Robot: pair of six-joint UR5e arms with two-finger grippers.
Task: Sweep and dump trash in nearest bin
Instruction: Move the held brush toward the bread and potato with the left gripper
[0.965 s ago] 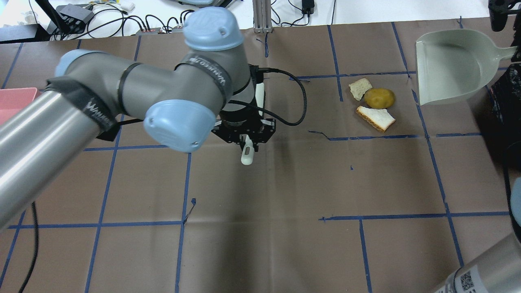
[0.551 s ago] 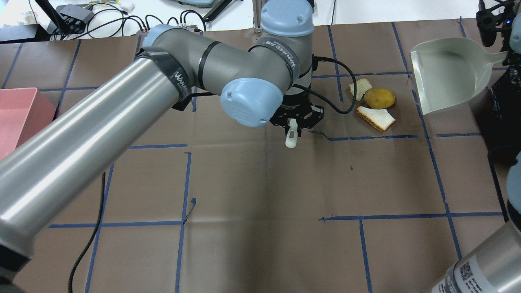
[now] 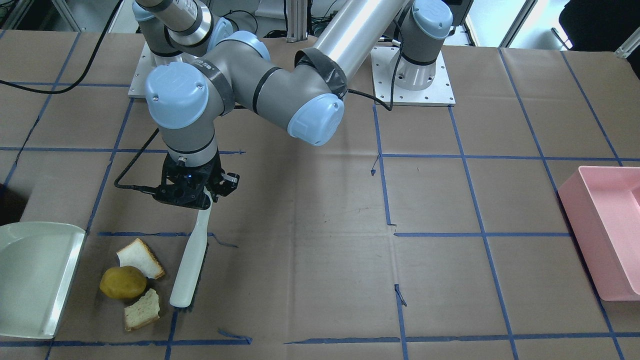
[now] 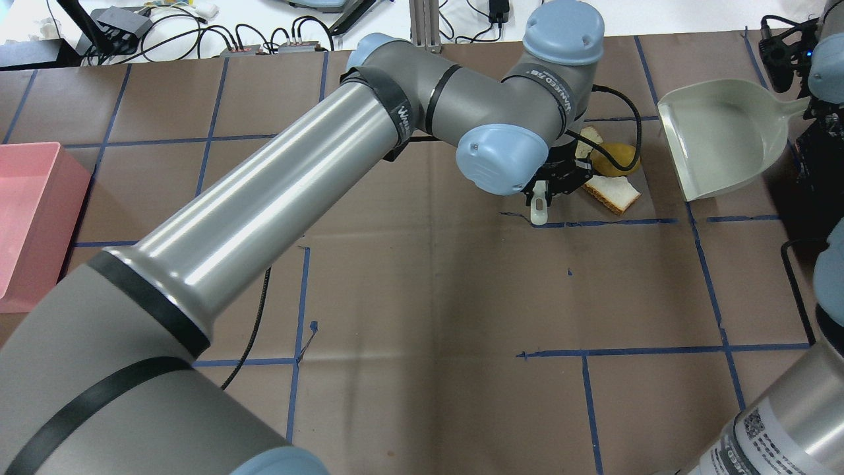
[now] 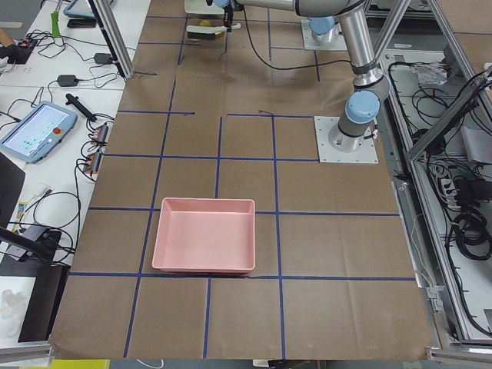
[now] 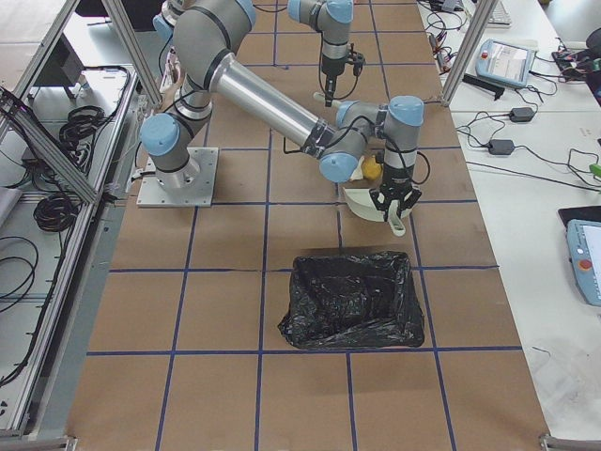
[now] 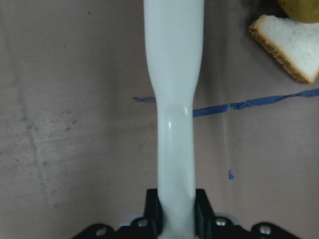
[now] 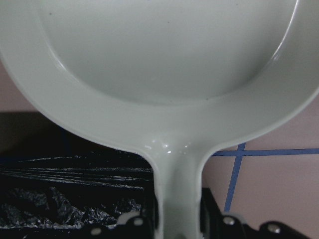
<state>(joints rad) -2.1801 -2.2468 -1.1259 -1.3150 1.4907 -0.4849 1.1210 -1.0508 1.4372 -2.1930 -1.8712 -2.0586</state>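
The trash lies in a small cluster: one bread piece, a yellow-brown lump and a second bread piece. My left gripper is shut on the handle of a white brush, whose head hovers above the paper just beside the trash. The wrist view shows the brush clamped between the fingers, with a bread piece at the upper right. On the far side of the trash a pale green dustpan opens toward it. My right gripper is shut on the dustpan handle.
A black-bagged bin sits just behind the dustpan, close to the right arm. A pink bin stands at the table's far left end. My left arm stretches across the middle of the brown, blue-taped table.
My left arm has swung to the right, carrying the brush from the table's middle up to the trash. The dustpan has shifted slightly left and down toward the trash.
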